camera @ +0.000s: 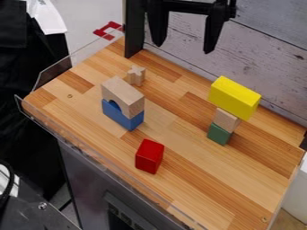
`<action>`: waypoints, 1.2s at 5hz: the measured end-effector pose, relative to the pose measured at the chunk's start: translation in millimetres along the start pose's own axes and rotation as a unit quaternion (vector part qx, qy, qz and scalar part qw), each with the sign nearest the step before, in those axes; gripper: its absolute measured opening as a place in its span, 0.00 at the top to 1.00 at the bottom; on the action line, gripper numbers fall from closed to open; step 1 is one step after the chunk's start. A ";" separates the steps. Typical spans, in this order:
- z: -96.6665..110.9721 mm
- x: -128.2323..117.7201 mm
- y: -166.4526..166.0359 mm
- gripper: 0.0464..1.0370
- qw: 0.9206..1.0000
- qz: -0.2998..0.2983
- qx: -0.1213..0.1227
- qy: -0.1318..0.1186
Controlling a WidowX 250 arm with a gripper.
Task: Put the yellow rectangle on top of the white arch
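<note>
While claw hangs spread; yellow rectangle; lower, view-right of it

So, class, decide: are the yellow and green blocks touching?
Apart: the camera view shows a plain wooden block between the yellow block and the green block.

– Gripper?
– Black, top edge of the view, a bit right of centre, hanging down
– Fingers?
– Two, spread well apart, tips down, the right-hand one in view slightly lower
– Crossbar?
– Runs between them up top, nearly level, tiny tilt
</note>
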State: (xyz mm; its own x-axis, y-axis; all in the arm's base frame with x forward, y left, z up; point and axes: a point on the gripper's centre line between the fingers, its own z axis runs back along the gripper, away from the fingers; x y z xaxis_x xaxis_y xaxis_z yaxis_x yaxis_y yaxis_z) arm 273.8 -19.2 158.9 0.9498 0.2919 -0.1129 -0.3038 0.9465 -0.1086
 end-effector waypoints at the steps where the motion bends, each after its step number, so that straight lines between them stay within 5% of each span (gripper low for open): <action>1: -8.7 0.0 1.7 0.04 1.000 0.004 0.005 0.016; 3: -25.9 0.2 -14.8 0.04 0.999 0.040 -0.009 -0.005; 4: -27.3 0.3 -32.1 0.04 0.993 0.107 -0.024 -0.035; 6: -34.3 7.1 -50.9 0.04 0.962 0.248 -0.020 -0.114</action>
State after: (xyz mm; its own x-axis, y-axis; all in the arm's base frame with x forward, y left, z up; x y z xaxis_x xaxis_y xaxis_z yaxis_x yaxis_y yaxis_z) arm 293.4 -70.0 129.7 0.6770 0.7336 0.0591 -0.7226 0.6778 -0.1354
